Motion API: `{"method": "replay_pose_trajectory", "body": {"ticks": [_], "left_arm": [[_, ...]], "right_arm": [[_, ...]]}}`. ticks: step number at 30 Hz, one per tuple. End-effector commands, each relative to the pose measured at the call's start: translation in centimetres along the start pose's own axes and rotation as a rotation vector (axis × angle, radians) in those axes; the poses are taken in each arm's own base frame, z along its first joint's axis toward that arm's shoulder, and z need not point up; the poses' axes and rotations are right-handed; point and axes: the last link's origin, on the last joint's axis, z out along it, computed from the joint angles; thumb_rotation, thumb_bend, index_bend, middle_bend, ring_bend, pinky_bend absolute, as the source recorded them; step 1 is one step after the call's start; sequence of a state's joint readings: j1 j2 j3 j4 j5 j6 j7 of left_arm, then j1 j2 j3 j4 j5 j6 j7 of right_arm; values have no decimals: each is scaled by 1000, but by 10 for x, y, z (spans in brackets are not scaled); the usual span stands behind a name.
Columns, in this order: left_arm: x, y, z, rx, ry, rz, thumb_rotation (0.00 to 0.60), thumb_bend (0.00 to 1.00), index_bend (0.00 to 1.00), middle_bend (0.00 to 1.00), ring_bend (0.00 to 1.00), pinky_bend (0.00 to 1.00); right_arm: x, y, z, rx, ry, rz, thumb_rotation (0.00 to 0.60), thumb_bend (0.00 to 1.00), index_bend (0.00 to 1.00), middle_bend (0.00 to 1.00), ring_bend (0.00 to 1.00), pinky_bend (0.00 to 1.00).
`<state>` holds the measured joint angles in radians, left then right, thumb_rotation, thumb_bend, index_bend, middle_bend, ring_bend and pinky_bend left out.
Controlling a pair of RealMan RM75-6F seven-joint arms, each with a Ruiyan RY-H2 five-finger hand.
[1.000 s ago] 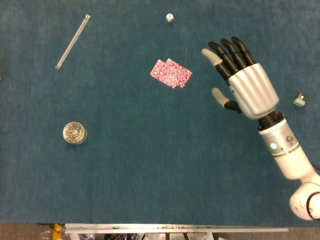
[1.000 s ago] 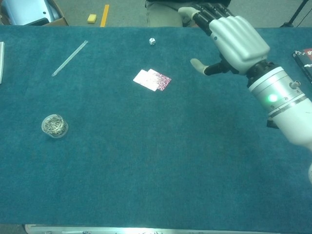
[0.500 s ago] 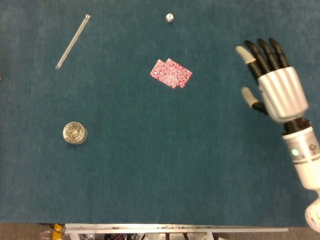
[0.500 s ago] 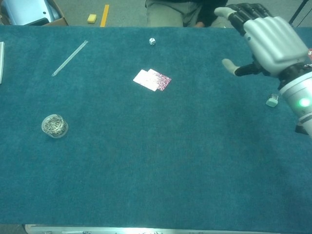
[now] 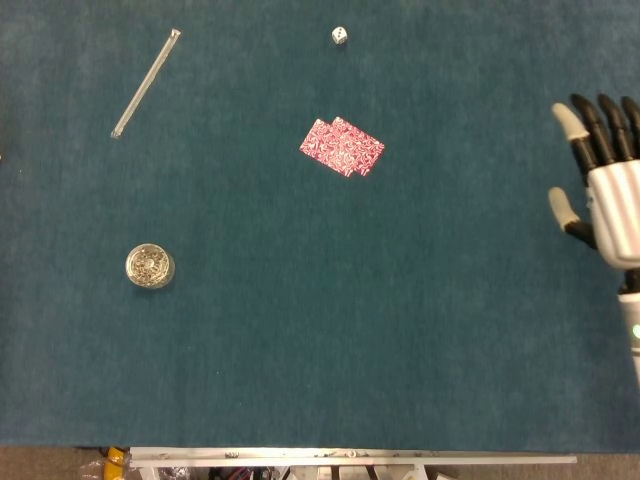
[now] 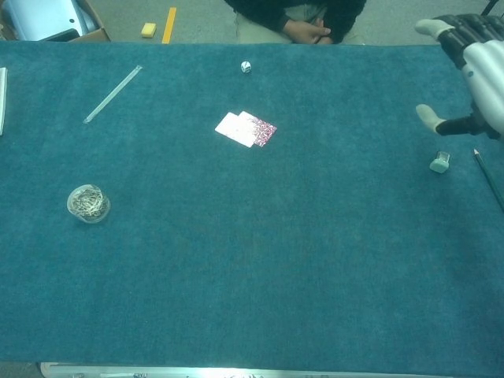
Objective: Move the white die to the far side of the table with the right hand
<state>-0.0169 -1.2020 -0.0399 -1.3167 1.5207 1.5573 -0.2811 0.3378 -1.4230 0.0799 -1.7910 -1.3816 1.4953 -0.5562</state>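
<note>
Die at far side of desk, centre, free-standing. Cards nearer, slightly overlapped. Right hand at right edge, well apart from die; fingers spread wide, holding nothing. Tube far left. Jar near left. Left hand out of view.

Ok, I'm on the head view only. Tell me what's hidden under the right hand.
Observer: In the chest view a small pale green block lies just below the right hand, near its thumb, untouched.
Operator: Check what else lies on that side.
Observer: A thin dark stick, probably a pencil, lies right of the block and runs out of frame.
Operator: Now look beyond the white die.
Observer: A seated person's folded hands show past the far edge of the table, right of the white die.
</note>
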Motion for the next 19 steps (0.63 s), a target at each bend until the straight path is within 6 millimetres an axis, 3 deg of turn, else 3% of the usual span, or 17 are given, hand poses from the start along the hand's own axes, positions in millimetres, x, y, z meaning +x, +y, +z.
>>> {"method": "replay_pose_trajectory", "body": {"ticks": [1, 10, 19], "left_arm": [[2, 0, 0, -3, 8, 6, 600, 392, 283, 211, 143, 109], [3, 9, 2, -39, 10, 16, 600, 393, 283, 212, 143, 109], [1, 10, 2, -32, 1, 21, 600, 392, 283, 212, 143, 109]], "right_arm": [[0, 9, -11, -43, -6, -7, 600, 315, 101, 94, 0, 0], [3, 33, -35, -153, 15, -16, 600, 315, 104, 95, 0, 0], [4, 38, -37, -172, 22, -1, 600, 315, 107, 95, 0, 0]]}}
